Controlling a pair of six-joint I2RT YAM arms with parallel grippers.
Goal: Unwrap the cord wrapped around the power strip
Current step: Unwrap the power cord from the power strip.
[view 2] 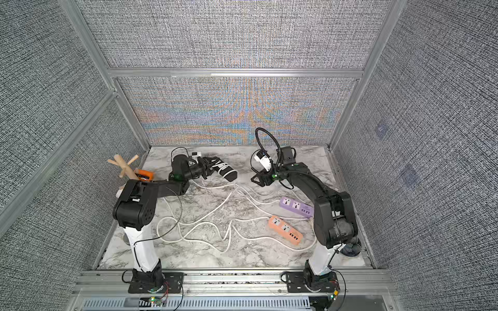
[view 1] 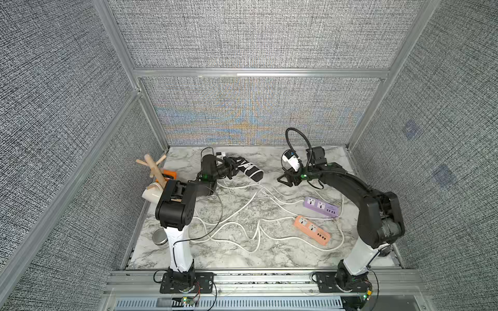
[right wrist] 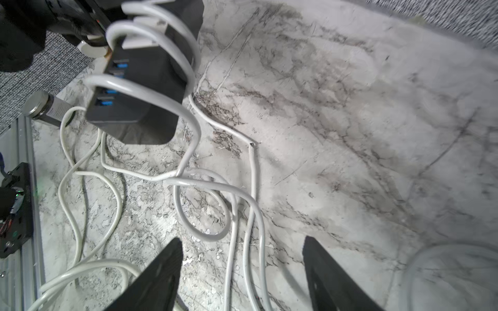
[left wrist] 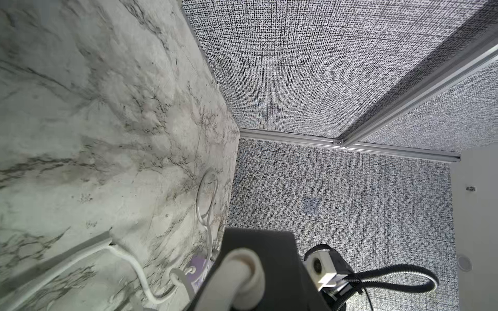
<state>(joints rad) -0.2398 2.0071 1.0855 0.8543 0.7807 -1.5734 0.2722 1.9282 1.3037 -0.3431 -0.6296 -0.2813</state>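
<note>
The black power strip (view 1: 250, 171) hangs above the back of the bench (view 1: 215, 255), tilted, with the white cord (right wrist: 151, 91) wound round it in at least three turns and its tail dropping to the surface. My left end effector (view 1: 234, 167) is clamped on one end of the strip and holds it off the bench. My right end effector (right wrist: 241, 239) hovers just beside it, fingers spread wide, with nothing between them and touching nothing.

The bench is marble-patterned and strewn with loose white cords. Grey woven walls (view 1: 256, 40) in aluminium frames close it in on three sides.

There are three power strips: the black one, a purple power strip (view 1: 320, 206) and an orange power strip (view 1: 311, 229), the last two lying flat near my right arm. By my left arm are one wooden peg rack (view 1: 153, 167), one white cup (view 1: 152, 195) and one metal-lidded jar (view 1: 159, 237).
</note>
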